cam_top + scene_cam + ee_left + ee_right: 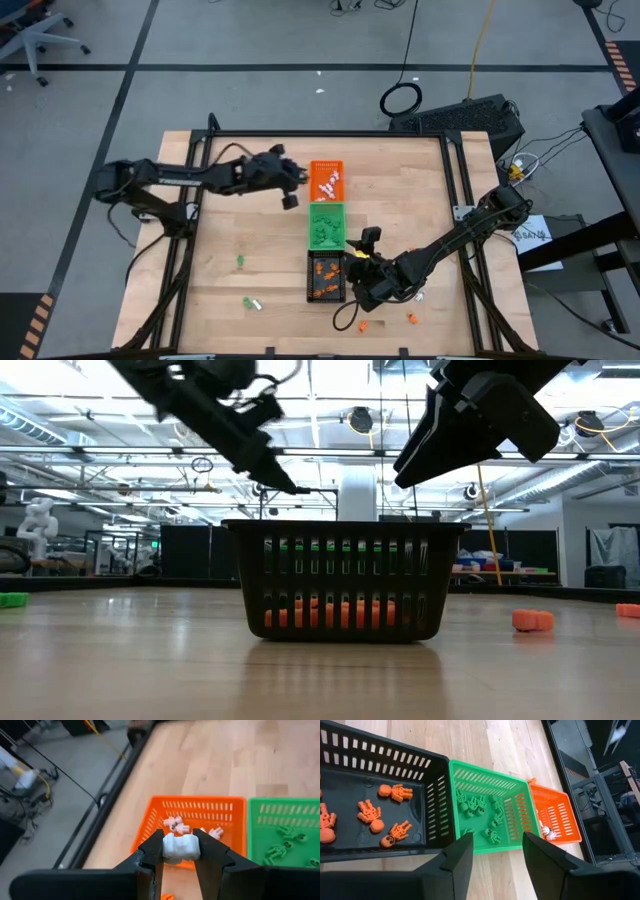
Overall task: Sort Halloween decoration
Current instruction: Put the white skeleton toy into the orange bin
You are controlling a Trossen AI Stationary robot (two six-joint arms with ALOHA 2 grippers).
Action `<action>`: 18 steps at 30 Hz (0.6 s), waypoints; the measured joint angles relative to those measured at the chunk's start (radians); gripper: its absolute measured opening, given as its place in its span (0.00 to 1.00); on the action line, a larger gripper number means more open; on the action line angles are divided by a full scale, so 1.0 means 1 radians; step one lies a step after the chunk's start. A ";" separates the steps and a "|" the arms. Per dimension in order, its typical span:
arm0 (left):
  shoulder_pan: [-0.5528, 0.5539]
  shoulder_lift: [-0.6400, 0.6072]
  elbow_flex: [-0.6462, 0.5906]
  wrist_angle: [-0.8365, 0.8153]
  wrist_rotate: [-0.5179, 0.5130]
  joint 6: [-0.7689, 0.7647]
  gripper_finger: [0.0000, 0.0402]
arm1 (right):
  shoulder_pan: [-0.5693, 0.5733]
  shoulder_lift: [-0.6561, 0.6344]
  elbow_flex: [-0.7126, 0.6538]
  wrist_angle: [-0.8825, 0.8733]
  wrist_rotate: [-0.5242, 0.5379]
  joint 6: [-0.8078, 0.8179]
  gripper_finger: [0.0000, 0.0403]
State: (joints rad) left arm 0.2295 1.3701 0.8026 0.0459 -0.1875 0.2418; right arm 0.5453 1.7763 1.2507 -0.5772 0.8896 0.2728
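Left gripper (181, 851) carrying a white trinket (181, 847) to the orange tray (235, 806); drop pending.

White trinket is clamped between the left fingers, with the orange tray just ahead and below. Likely next: advance over the tray, then release. Right gripper (496, 851) is spread and empty beside the green tray (516, 816); orange trinkets (395, 792) lie in the black tray (385, 762) beside it.

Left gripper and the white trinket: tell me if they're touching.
Touching. The left wrist view shows the left gripper shut on the white trinket, a finger pressed against each side, above the near edge of the orange tray.
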 joint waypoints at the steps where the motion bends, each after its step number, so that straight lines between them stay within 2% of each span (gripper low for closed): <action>1: 0.000 0.035 0.036 -0.027 0.000 -0.001 0.21 | 0.000 0.000 0.000 0.000 0.000 0.003 0.39; 10: 0.000 0.325 0.318 -0.260 0.000 -0.027 0.21 | 0.003 0.000 0.000 -0.004 -0.004 0.030 0.39; 18: 0.000 0.456 0.421 -0.329 0.000 -0.018 0.21 | 0.025 0.000 0.000 -0.007 -0.004 0.045 0.39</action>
State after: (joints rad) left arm 0.2295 1.8262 1.2232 -0.2833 -0.1875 0.2234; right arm 0.5701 1.7765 1.2507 -0.5839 0.8856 0.3177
